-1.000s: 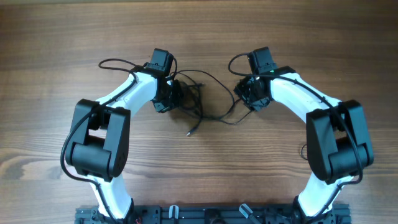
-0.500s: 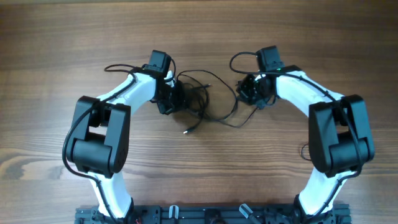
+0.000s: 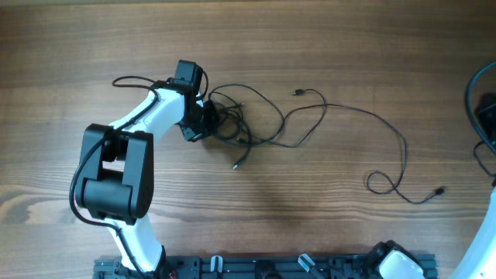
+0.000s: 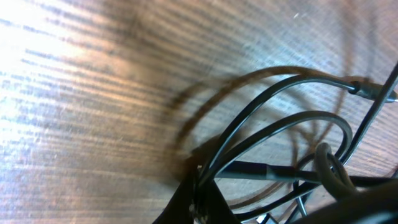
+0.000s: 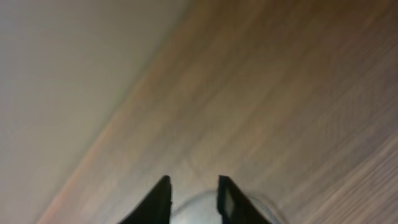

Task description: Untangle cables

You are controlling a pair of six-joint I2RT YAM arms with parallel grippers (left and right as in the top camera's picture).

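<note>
The cables (image 3: pixel 231 124) are thin dark wires bunched in a small knot at the table's upper middle. My left gripper (image 3: pixel 203 122) sits at the knot's left side. In the left wrist view it (image 4: pixel 200 193) is shut on a strand of the looping cables (image 4: pixel 267 124). One long wire (image 3: pixel 364 115) runs loose from the knot to the right and ends in a small loop and a plug (image 3: pixel 440 190). Other plug ends lie at the upper middle (image 3: pixel 295 93) and below the knot (image 3: pixel 235 165). My right gripper (image 5: pixel 193 186) is open and empty over bare wood; its arm (image 3: pixel 487 116) is at the far right edge.
The left arm's thicker black cable (image 3: pixel 132 80) arcs beside its wrist. The right arm's black cable (image 3: pixel 474 85) hangs at the right edge. The arms' base rail (image 3: pixel 256 267) runs along the front. A pale area beyond the table edge (image 5: pixel 62 62) shows in the right wrist view.
My right arm has swung from the knot out to the far right edge. One long wire now lies drawn out and loose across the table. My left gripper shifted slightly left, still holding the knot.
</note>
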